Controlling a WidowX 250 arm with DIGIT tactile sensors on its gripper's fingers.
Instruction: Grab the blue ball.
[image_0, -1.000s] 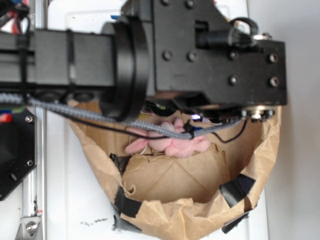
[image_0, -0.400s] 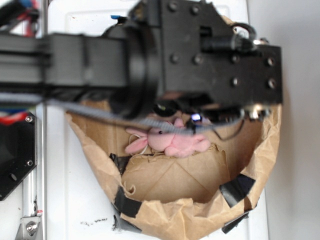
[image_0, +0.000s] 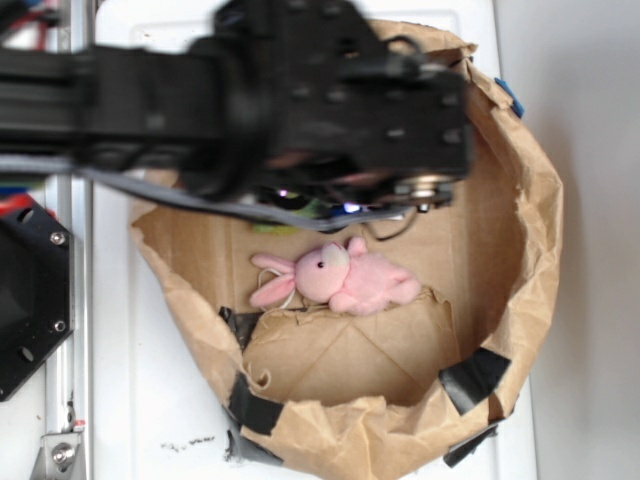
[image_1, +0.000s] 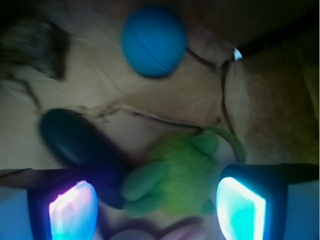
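Showing a big black arm made of blocky parts, with small round screws dotting the wrist. Trailing a grey braided cable underneath. Glowing pink and teal on the two fingertip pads.

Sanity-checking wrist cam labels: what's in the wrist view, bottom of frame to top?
Gripper fingertips at the bottom edge, gripper open → green plush toy between them → dark oblong toy up-left of it → blue ball near the top edge, lying free on the brown paper.
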